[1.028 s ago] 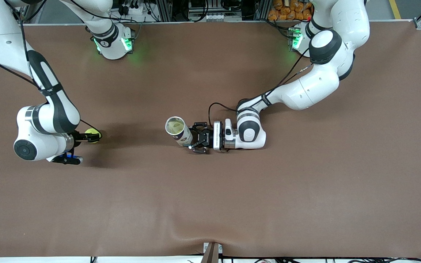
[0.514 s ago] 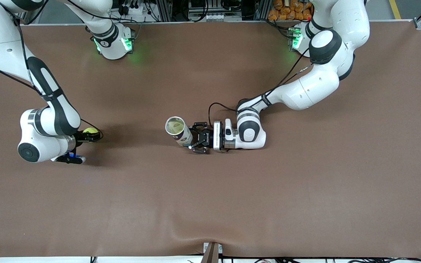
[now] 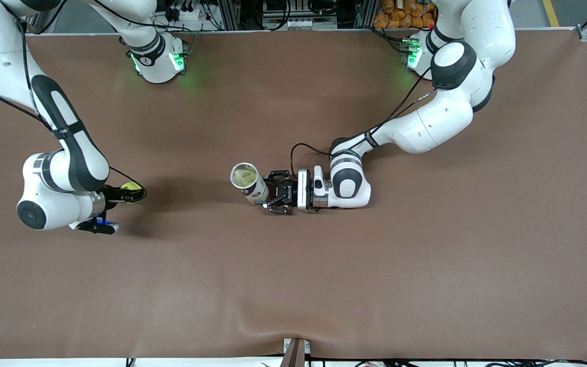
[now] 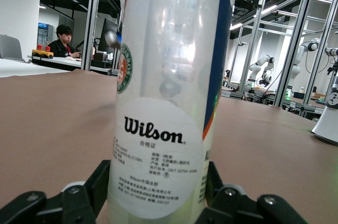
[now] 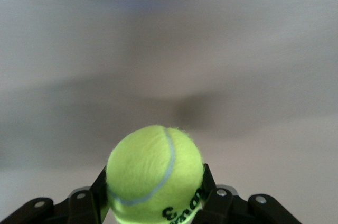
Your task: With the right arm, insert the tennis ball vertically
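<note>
A clear Wilson tennis ball can stands upright on the brown table, its open mouth up. My left gripper is shut on the can's lower part; the left wrist view shows the can between its black fingers. My right gripper is shut on a yellow-green tennis ball and holds it just above the table toward the right arm's end, well apart from the can. The right wrist view shows the ball clamped between the fingers.
The brown table cloth has a raised wrinkle at the edge nearest the front camera. The two arm bases stand along the table's farthest edge. Cables trail from both wrists.
My right gripper has shifted slightly with the ball, a little nearer the front camera and toward the can. The left arm and the can have not moved.
</note>
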`<state>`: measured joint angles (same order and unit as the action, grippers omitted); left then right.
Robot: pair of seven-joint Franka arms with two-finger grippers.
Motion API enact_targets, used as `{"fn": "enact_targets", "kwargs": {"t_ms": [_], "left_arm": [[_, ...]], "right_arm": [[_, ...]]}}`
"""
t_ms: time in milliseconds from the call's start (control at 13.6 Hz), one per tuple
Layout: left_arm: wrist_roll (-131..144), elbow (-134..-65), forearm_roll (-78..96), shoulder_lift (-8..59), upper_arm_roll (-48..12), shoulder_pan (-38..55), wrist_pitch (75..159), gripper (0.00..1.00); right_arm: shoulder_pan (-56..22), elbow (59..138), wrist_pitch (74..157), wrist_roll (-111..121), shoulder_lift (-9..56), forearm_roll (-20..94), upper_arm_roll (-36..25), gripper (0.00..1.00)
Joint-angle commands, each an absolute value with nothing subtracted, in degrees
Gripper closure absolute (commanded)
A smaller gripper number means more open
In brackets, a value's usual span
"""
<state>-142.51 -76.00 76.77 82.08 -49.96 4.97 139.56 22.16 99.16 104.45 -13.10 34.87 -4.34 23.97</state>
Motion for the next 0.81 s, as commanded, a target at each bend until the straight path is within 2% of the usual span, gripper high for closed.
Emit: {"fn": "enact_targets", "kwargs": {"t_ms": [0,147,367,587,734], "left_arm": [[-143.53,-75.94,78.66,81.12,-48.69,5.45,138.78,0.25],[-143.53,-76.02,78.66,81.12,-48.69,5.45,138.78,0.25],[-143.53,-76.03,78.66,81.12,-48.69,5.45,138.78,0.25],[-143.53,-76.03,78.66,81.12,-48.69,5.45,138.78,0.25],[-143.53,-76.03,78.66,81.12,-48.69,5.36,138.69,0.25]], "right_arm": [[21.89,93.01,96.53,-22.29,33.49,-2.2,29.51,0.76],[21.71,89.4,92.92,-30.37,33.49,1.65,33.73,0.76],[19.96,86.06,92.55,-45.65,33.66,2.9,40.76,0.76],[14.87,84.11,93.25,-58.59,34.01,5.08,41.84,0.76],[13.54,84.2,95.87,-63.61,34.01,10.52,41.75,0.74]]}}
